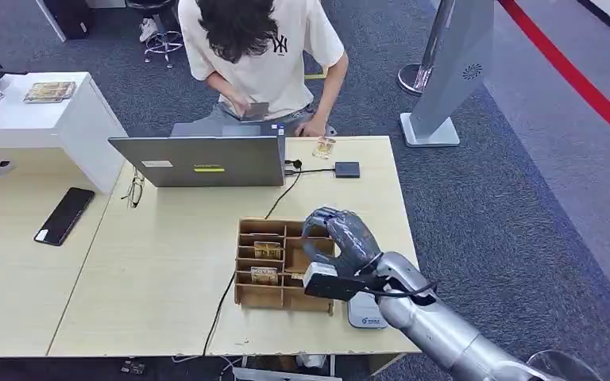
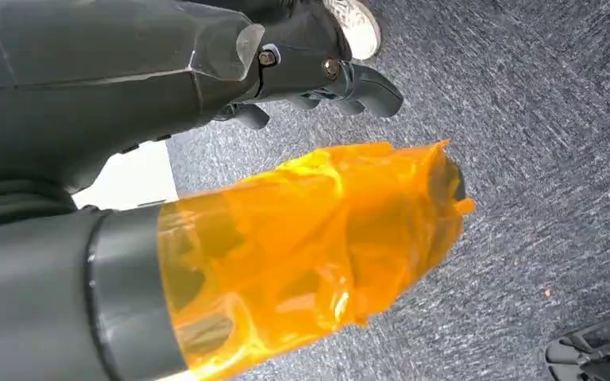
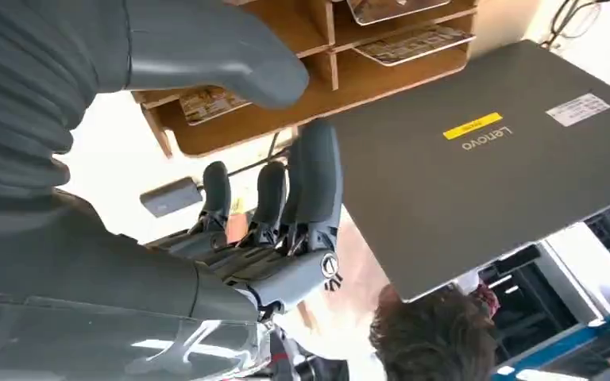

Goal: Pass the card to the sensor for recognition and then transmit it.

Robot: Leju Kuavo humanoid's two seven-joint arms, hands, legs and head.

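Note:
A wooden divider box stands on the light table, with patterned cards lying in its left compartments. My right hand hovers over the box's right side, fingers spread and slightly curled, holding nothing. In the right wrist view the fingers reach out past the box, which holds cards. A white reader lies beside the box under my right forearm. A small dark box is cabled to the laptop. My left hand hangs over the carpet, its thumb wrapped in orange film.
A grey laptop stands open at the table's far edge, with a person bent over behind it. One card lies near the person's hand. A black phone and glasses lie to the left.

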